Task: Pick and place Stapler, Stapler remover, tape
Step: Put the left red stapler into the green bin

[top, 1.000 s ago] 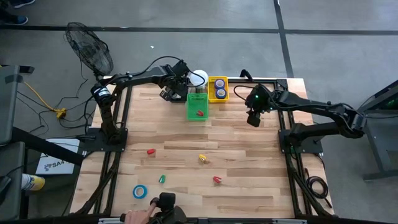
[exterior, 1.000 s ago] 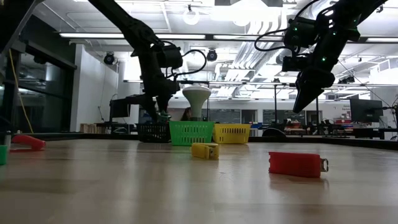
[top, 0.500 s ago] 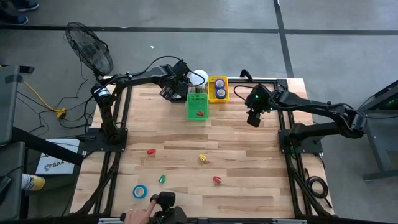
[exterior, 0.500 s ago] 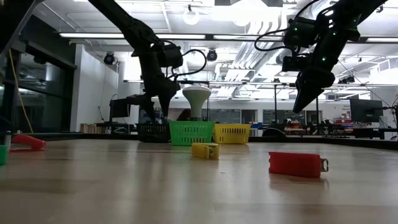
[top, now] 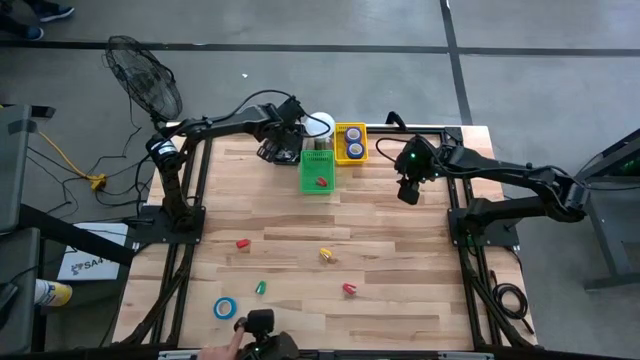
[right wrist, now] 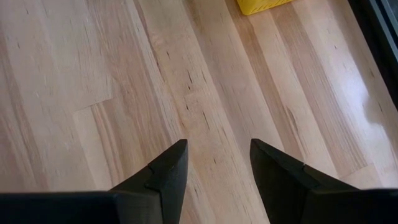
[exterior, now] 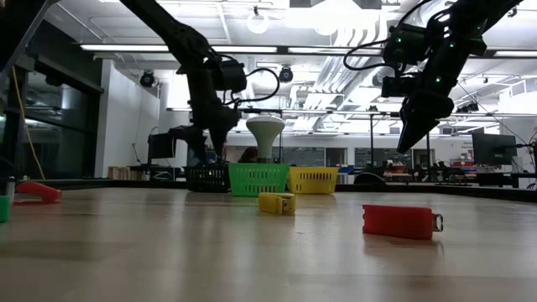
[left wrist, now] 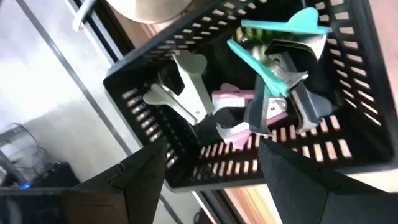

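High view puts left end effector (top: 272, 150), open and empty, over black slotted plastic basket (top: 281, 148), loose items lying toward near worktop (top: 400, 250) edge.

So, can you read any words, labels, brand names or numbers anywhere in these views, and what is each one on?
"SA...": dark letters on the white sign or box lying on the floor left of the wooden table; the rest is cut off by the frame and too small to read.
Small coloured staplers, green plastic basket, yellow plastic basket, black plastic basket: no readable text.
Room signs in the low view: too blurred to read.
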`<control>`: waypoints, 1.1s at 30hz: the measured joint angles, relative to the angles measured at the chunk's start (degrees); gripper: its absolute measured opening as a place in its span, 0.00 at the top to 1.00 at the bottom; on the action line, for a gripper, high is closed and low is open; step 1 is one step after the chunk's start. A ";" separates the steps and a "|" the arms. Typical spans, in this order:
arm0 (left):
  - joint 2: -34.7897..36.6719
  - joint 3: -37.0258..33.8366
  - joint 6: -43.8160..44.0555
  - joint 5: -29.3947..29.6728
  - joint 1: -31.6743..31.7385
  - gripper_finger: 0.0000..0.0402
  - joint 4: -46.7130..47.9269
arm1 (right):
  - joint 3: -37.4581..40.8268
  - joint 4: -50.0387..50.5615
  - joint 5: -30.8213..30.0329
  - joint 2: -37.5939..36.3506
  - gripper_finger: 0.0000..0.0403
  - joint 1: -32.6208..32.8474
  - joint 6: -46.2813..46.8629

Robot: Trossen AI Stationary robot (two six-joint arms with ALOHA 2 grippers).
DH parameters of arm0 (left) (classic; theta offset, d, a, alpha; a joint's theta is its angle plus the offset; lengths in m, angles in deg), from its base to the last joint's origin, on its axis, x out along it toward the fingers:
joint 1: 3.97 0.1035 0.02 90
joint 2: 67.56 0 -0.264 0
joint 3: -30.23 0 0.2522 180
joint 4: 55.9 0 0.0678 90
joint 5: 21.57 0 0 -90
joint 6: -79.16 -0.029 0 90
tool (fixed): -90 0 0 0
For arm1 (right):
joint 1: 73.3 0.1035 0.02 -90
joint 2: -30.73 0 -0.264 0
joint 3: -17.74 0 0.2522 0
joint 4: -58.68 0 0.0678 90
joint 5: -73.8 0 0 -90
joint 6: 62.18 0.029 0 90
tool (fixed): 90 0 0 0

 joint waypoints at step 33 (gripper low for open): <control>15.77 -14.54 43.63 -3.51 -11.95 0.38 25.46 | 0.00 -0.05 -0.11 0.00 0.59 0.02 0.20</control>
